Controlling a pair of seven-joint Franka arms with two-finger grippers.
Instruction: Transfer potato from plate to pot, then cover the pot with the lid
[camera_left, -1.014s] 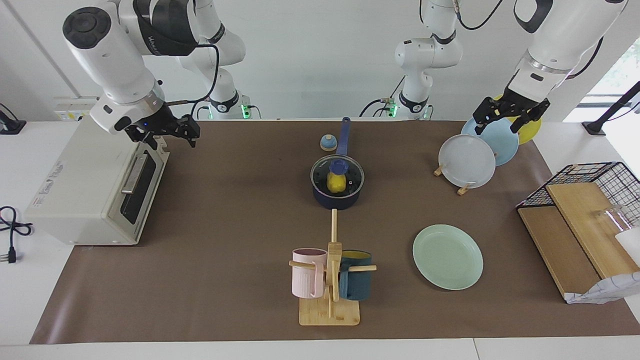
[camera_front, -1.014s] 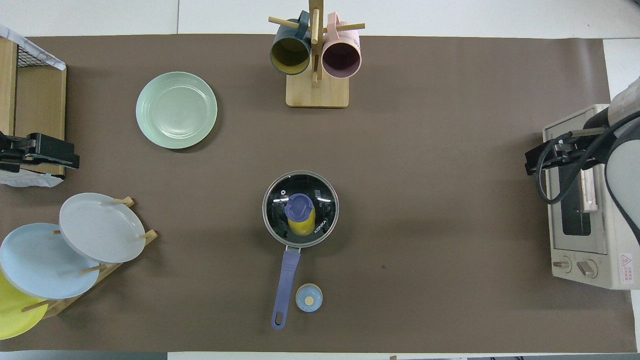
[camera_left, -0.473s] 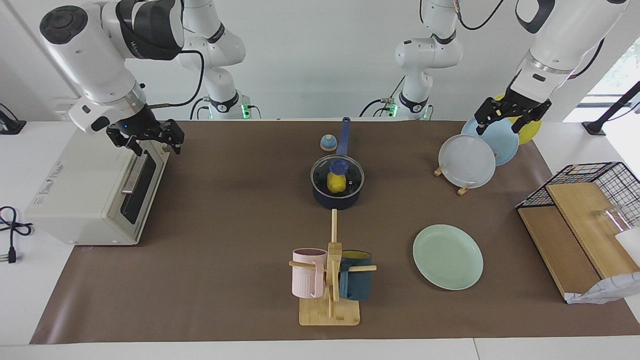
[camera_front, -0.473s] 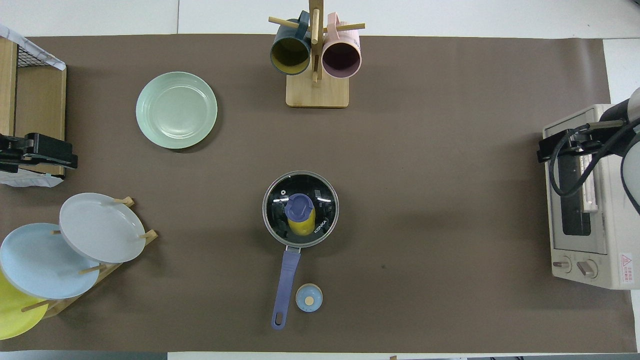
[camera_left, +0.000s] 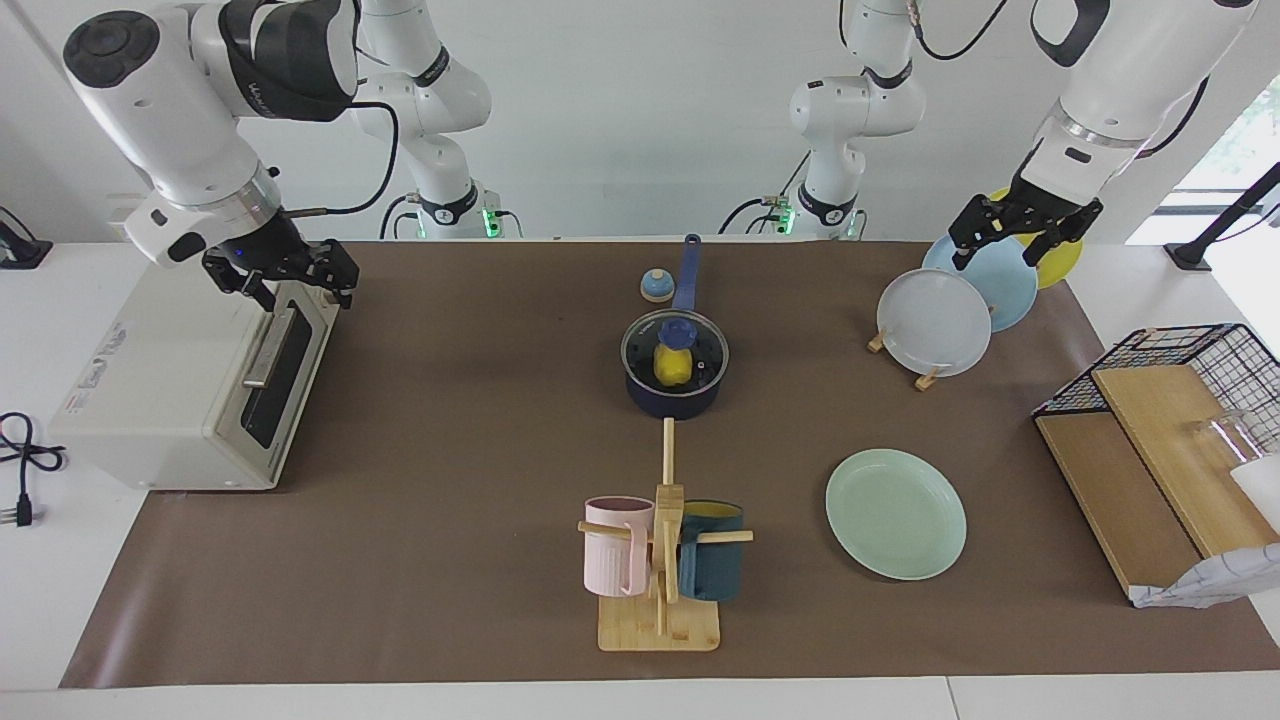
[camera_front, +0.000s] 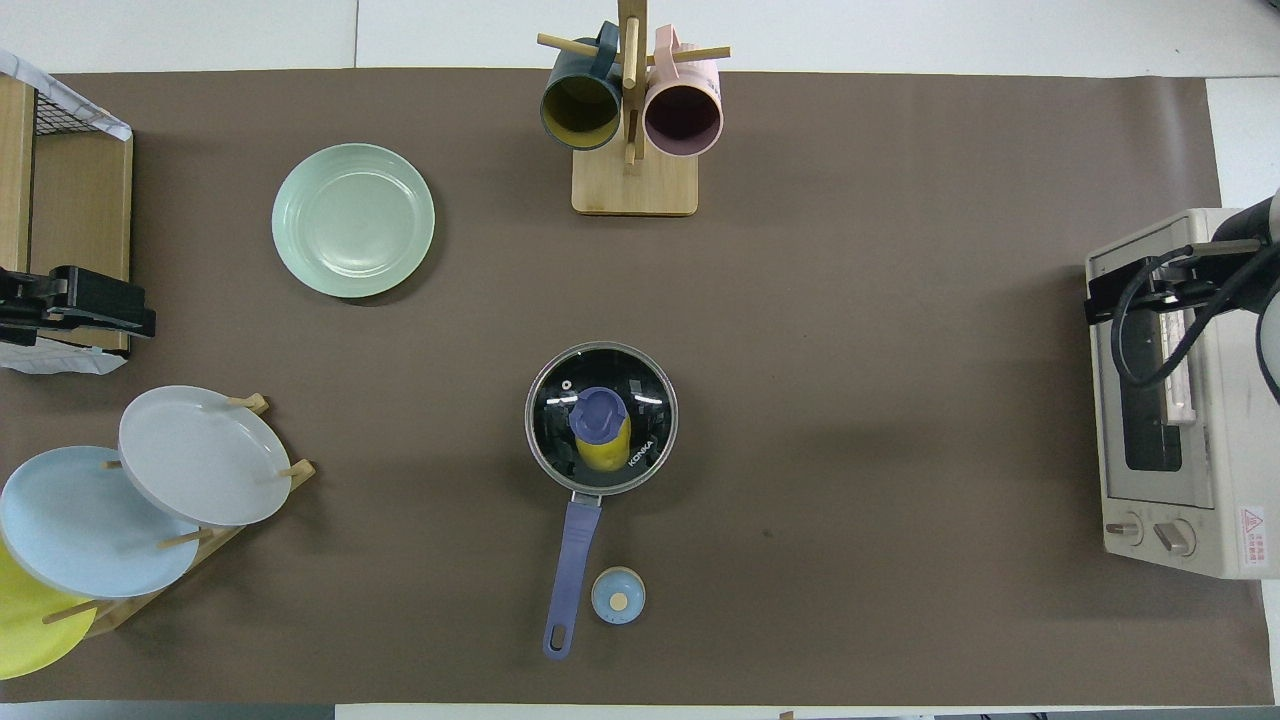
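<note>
The dark navy pot (camera_left: 672, 403) stands mid-table with its long blue handle (camera_front: 570, 565) pointing toward the robots. The clear glass lid (camera_front: 556, 400) with the blue knob (camera_left: 676, 330) sits on the pot. The yellow potato (camera_left: 673, 369) lies inside and shows through the glass, also in the overhead view (camera_front: 600, 453). The mint-green plate (camera_left: 895, 513) lies bare, farther from the robots than the pot, toward the left arm's end. My right gripper (camera_left: 282, 278) is open and empty over the toaster oven. My left gripper (camera_left: 1018, 238) is open and empty near the plate rack.
A white toaster oven (camera_left: 180, 390) stands at the right arm's end. A rack of upright plates (camera_left: 935, 320) and a wire basket with wooden boards (camera_left: 1170, 420) stand at the left arm's end. A mug tree (camera_left: 662, 540) stands farther out than the pot. A small blue-topped knob (camera_left: 656, 285) sits beside the pot handle.
My right gripper has drawn back from the table toward the right arm's end and now hangs over the toaster oven. The left gripper, pot, lid and potato have not moved.
</note>
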